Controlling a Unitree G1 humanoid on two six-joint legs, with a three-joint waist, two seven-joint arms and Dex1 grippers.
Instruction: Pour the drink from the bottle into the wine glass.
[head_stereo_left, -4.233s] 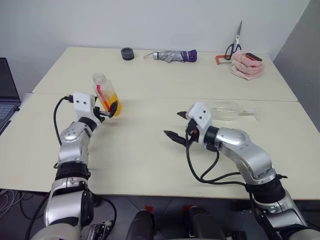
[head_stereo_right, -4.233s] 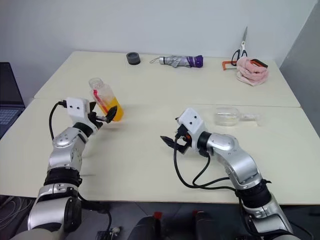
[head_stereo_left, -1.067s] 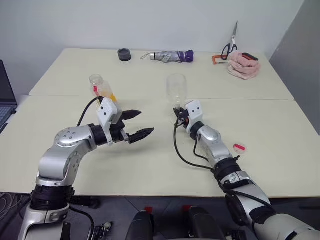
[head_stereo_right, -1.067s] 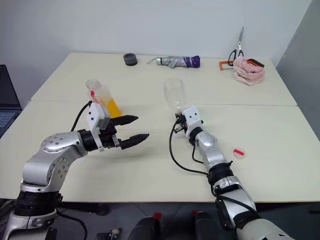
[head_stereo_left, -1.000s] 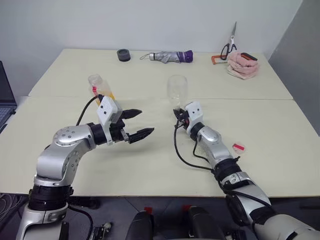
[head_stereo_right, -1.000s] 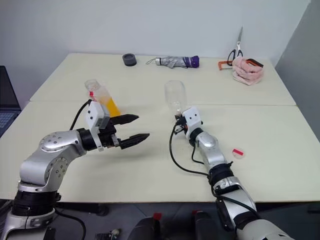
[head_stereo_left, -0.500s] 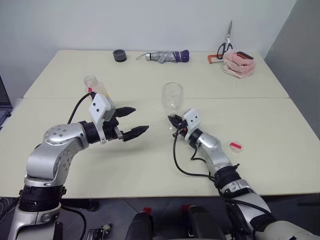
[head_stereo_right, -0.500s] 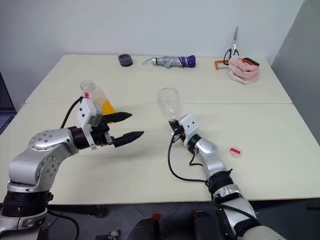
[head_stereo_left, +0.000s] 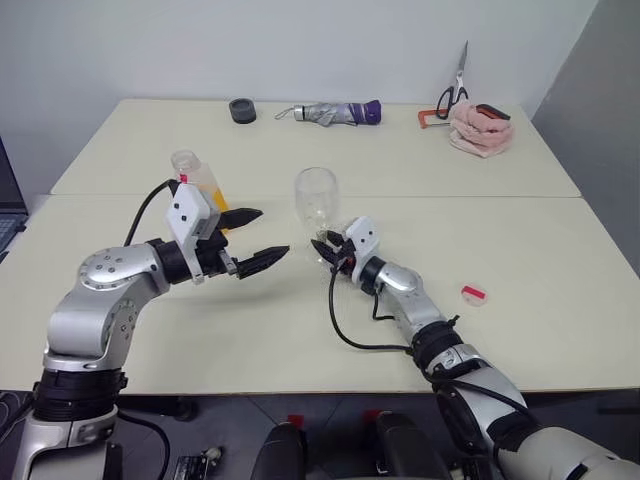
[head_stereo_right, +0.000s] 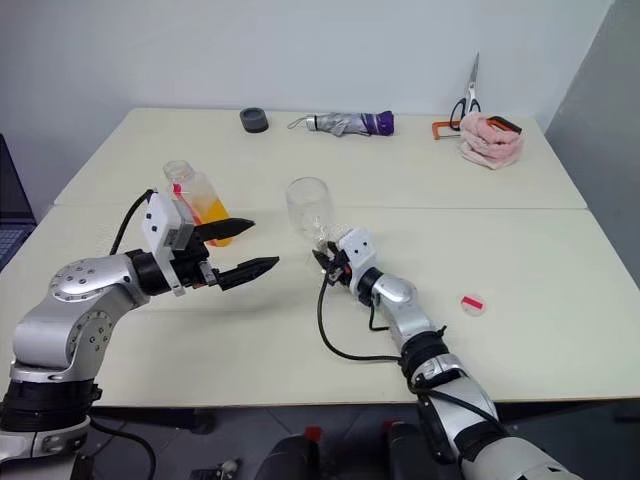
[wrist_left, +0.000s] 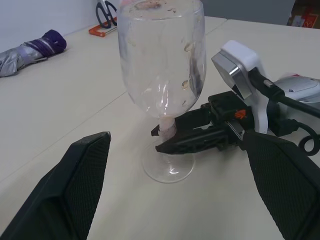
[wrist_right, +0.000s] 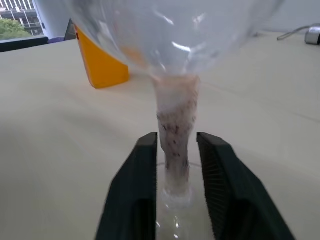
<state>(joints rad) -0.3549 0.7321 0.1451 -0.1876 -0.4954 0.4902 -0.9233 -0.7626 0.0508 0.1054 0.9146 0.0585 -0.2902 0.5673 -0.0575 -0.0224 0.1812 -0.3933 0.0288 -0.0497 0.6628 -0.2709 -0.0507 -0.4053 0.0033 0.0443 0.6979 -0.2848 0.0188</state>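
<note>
While the wine glass (head_stereo_left: 317, 217) stands upright on the cream table (head_stereo_left: 540, 260), its stem is flanked by the two black fingers (wrist_right: 135, 195) of the right gripper (head_stereo_left: 328, 251). A narrow gap is seen on each side of the stem (no contact can be confirmed), so the jaws are recorded as slightly parted, not clamped. The glass bowl is empty. The left gripper (head_stereo_left: 252, 238) is held above the table with jaws spread wide and nothing between them, pointed toward the glass, which lies just beyond its tips. The bottle (head_stereo_left: 198, 183), with orange drink (wrist_right: 101, 64) inside and uncapped, stands behind the left gripper.
</note>
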